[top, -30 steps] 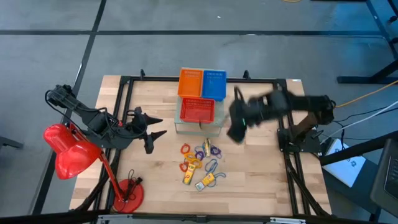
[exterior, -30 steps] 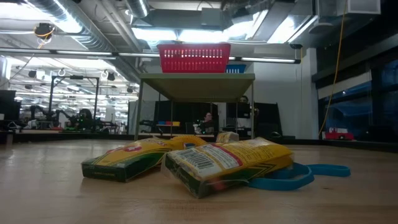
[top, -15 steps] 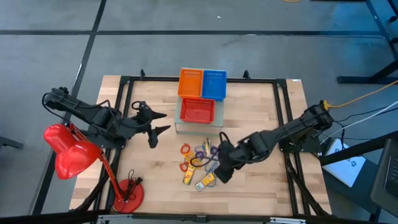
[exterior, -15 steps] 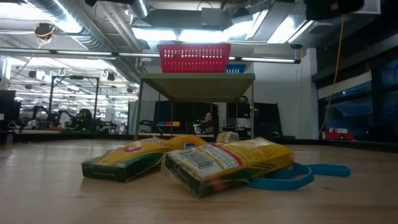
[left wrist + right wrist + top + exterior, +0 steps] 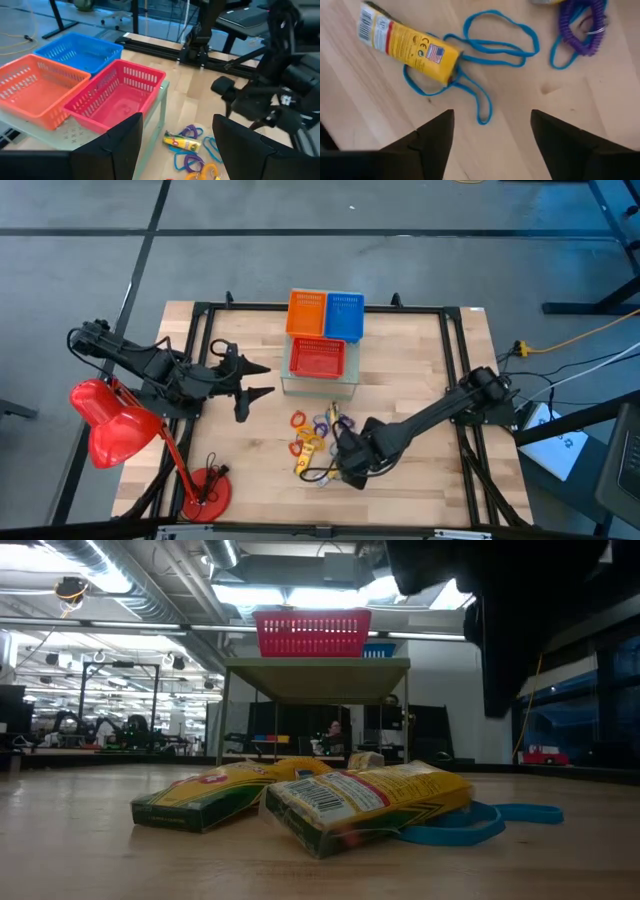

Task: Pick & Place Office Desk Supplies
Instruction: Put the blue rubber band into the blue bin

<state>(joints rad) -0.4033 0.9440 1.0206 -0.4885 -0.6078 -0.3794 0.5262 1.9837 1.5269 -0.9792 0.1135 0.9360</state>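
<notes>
Right claw [image 5: 490, 135] spread wide, empty, low above yellow crayon box [image 5: 409, 48] and blue rubber bands [image 5: 492, 42]. Left claw [image 5: 243, 383] open, empty, beside red basket [image 5: 317, 357].

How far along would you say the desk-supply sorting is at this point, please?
Nothing looks placed yet: the red basket, orange basket and blue basket appear empty. In hand: the right gripper, open, sits above a yellow box lying on blue loops, holding nothing. The whole pile remains. The left gripper waits, open.
</notes>
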